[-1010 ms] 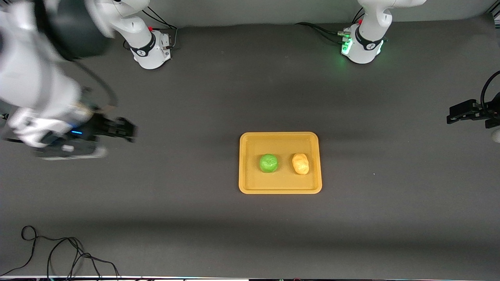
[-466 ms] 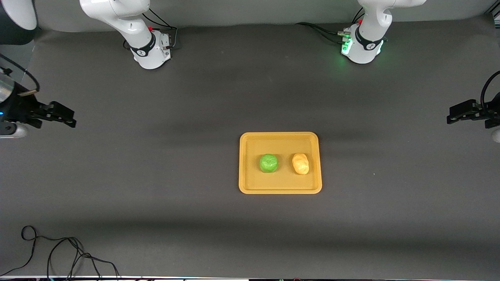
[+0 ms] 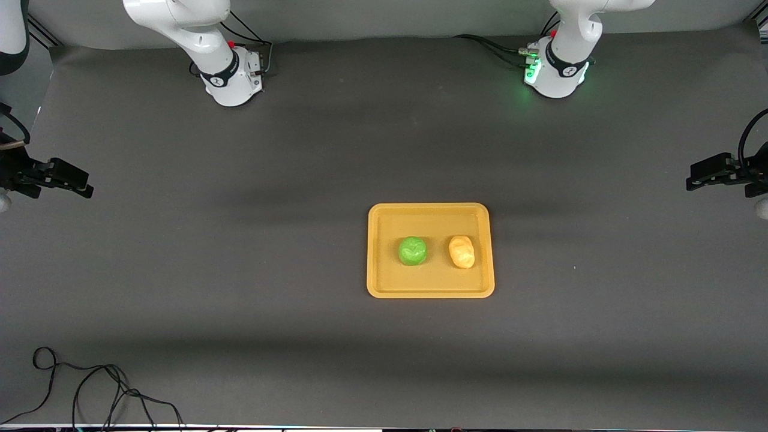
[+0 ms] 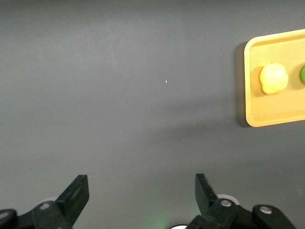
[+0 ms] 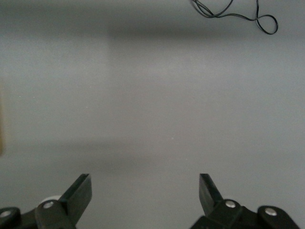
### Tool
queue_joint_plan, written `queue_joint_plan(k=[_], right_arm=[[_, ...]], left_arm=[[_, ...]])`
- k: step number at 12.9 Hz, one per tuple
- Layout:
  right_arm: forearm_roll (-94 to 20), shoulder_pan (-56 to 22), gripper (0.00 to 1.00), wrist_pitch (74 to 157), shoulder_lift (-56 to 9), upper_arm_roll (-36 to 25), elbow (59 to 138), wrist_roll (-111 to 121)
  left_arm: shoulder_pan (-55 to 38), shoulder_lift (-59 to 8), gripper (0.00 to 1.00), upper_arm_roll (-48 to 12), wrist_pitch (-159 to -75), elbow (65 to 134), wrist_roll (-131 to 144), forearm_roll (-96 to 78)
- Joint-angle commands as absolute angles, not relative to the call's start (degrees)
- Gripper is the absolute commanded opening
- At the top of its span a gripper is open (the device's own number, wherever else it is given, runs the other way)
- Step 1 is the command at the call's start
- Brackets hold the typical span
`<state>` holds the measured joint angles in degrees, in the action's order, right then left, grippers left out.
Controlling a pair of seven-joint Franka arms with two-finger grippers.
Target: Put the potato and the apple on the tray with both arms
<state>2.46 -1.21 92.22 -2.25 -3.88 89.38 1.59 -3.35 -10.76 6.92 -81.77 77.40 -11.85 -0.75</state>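
The mustard-yellow tray (image 3: pixel 384 285) lies mid-table. On it rest the green apple (image 3: pixel 413 251) and, beside it toward the left arm's end, the yellow-tan potato (image 3: pixel 462 252). The left wrist view shows the tray (image 4: pixel 252 95) with the potato (image 4: pixel 273 78) and a sliver of the apple (image 4: pixel 302 74). My left gripper (image 3: pixel 695 177) hangs open and empty over the table's left-arm end; its fingers stand wide apart in its wrist view (image 4: pixel 142 183). My right gripper (image 3: pixel 84 185) hangs open and empty over the right-arm end (image 5: pixel 145 183).
A black cable (image 3: pixel 90 384) lies coiled near the front edge toward the right arm's end, also seen as a cable (image 5: pixel 238 14) in the right wrist view. The arm bases (image 3: pixel 231 78) stand along the table edge farthest from the front camera.
The right arm has swung away from the table's middle to the right-arm end. The left arm, tray, apple and potato have not moved.
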Motion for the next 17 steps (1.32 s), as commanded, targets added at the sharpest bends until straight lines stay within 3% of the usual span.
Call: queue_joint_plan(k=[1, 17], right_arm=[[1.9, -1.1, 1.0, 92.4, -1.8, -3.5, 89.6, 1.7], [-1.8, -0.8, 1.0, 88.1, -1.8, -4.1, 89.6, 1.8]], left_arm=[[-4.6, -10.8, 1.0, 7.8, -82.1, 76.9, -12.0, -0.2], [-4.7, -10.6, 1.0, 7.8, -82.2, 76.7, -11.6, -1.0]])
